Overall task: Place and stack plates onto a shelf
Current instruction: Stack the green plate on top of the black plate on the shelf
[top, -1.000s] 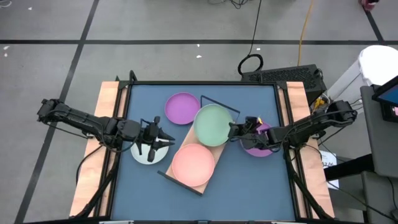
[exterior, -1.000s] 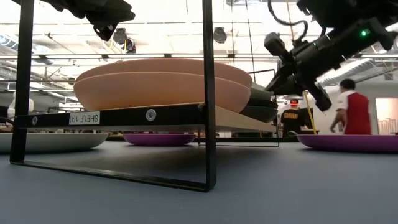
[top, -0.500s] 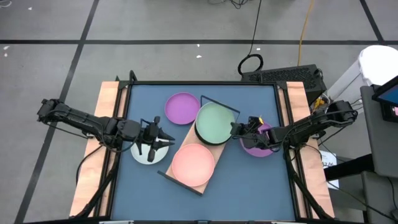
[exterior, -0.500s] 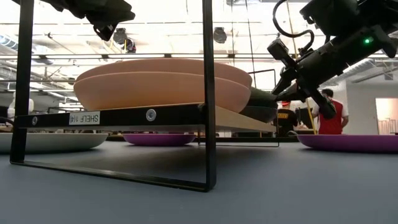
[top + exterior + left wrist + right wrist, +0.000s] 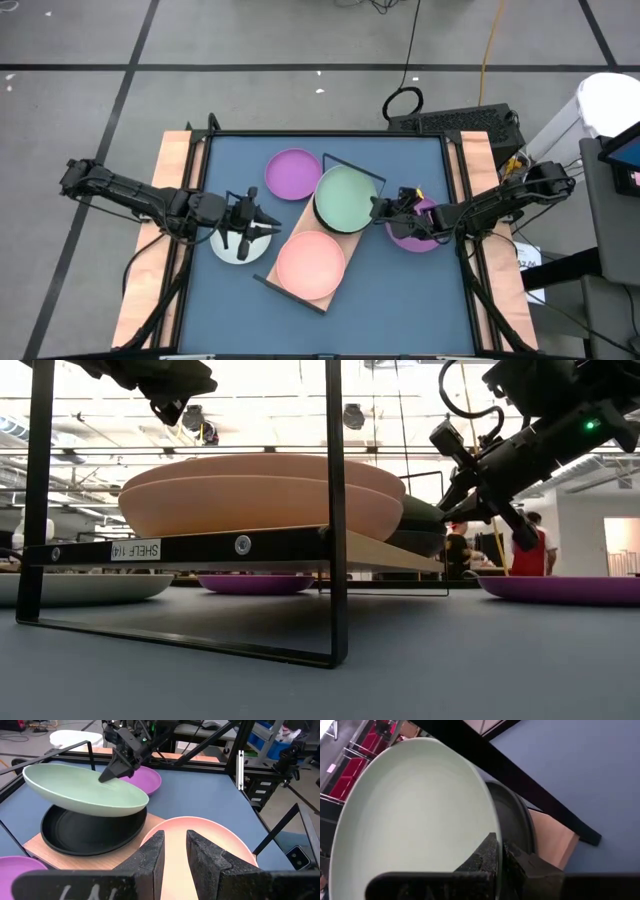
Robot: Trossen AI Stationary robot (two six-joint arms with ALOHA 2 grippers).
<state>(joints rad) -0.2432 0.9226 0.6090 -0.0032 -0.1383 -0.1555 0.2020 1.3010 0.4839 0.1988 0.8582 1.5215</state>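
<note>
The shelf lies slantwise mid-table. Pink plates are stacked on its near end and a black plate rests on its far end. Above the black plate my right gripper is shut on a tilted pale green plate. My left gripper hovers open with a narrow gap at the shelf's left side, above a white-grey plate, and touches nothing. My right gripper pinches the green plate's rim on the side toward the table's right edge, one finger on the upper face and one beneath. The fingers come from the right, slanting down. The plate is tilted over the black plate; whether its low edge touches it I cannot tell.
One purple plate lies on the table left of the shelf's far end, another under my right arm. The shelf's black wire frame stands upright at both ends. People move in the room beyond the table.
My right gripper has rolled a little about its own line with the green plate in its hold. The plate has tipped, and the black plate's left rim now shows beside it in the high view.
</note>
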